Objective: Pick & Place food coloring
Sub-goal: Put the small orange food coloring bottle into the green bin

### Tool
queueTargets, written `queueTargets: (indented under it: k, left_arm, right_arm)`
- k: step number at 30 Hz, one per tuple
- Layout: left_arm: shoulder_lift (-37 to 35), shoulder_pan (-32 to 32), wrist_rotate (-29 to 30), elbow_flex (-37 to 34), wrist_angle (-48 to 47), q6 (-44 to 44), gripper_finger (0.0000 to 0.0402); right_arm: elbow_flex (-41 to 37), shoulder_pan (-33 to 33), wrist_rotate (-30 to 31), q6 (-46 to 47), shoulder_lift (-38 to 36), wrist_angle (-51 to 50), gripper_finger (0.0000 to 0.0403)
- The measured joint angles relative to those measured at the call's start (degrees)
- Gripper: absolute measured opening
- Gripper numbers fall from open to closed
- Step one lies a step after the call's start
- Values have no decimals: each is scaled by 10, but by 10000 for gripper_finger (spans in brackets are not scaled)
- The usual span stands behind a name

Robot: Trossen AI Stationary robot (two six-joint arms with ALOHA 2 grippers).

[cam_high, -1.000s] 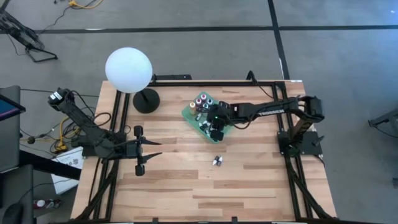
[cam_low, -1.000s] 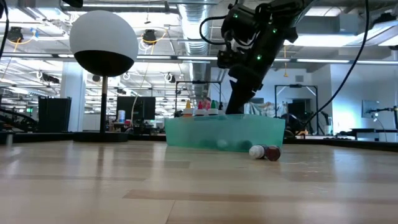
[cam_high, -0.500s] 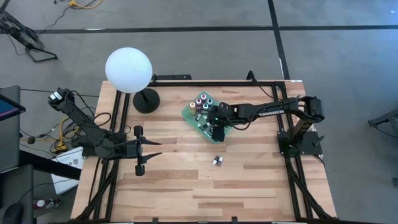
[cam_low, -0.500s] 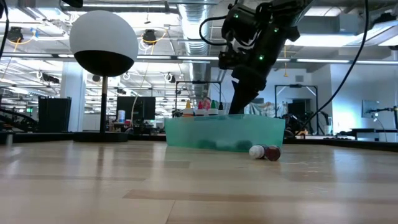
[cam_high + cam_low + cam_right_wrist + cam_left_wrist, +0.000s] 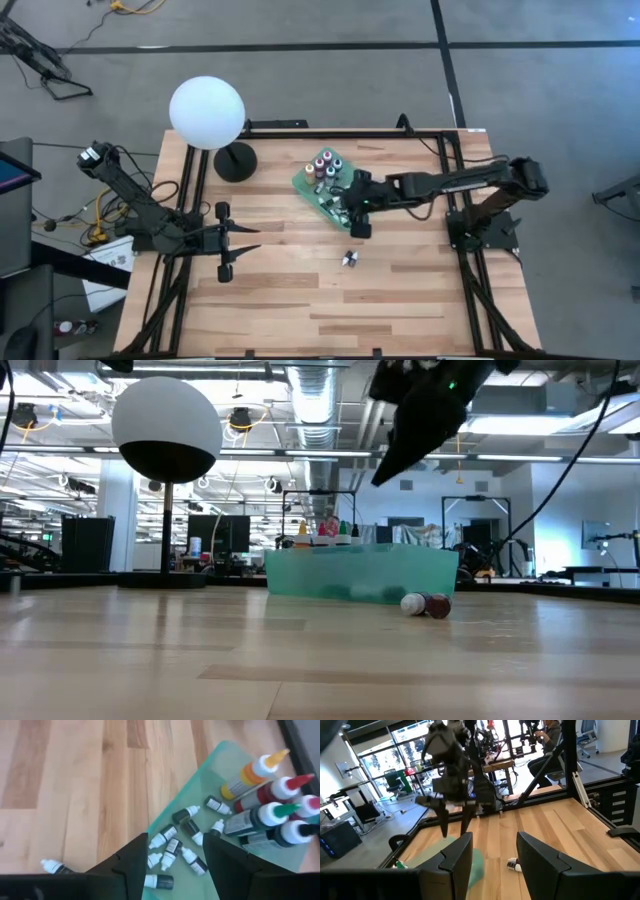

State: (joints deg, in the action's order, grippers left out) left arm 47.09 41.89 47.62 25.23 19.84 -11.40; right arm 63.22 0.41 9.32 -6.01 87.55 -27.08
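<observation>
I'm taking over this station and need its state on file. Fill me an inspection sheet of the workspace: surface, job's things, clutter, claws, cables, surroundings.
Surface: wooden table, bare planks in front.
Job's things: green tray holds five upright bottles and several small bottles lying flat; two small bottles lie on the table outside the tray.
Clutter: white globe lamp on a black base at the back left.
Claws: right claw open, empty, raised over the tray's near edge; left claw open, empty, waiting at the table's left.
Cables: cables run along both arms; yellow and grey leads on the floor at left.
Surroundings: open lab hall; a seated person beyond the table.
</observation>
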Motion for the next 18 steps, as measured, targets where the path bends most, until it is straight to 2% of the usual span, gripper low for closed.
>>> queueTargets:
  k: [4,9,18]
  left_arm:
    - [0,0,0,0,0,0,148]
    - [0,0,-2,0,0,0,148]
    - [0,0,-3,0,0,0,148]
  right_arm:
    - [-5,9,0,4,-44,-14,172]
    - [-55,21,0,28,-113,0,165]
    - [-167,83,-1,45,-233,113,166]
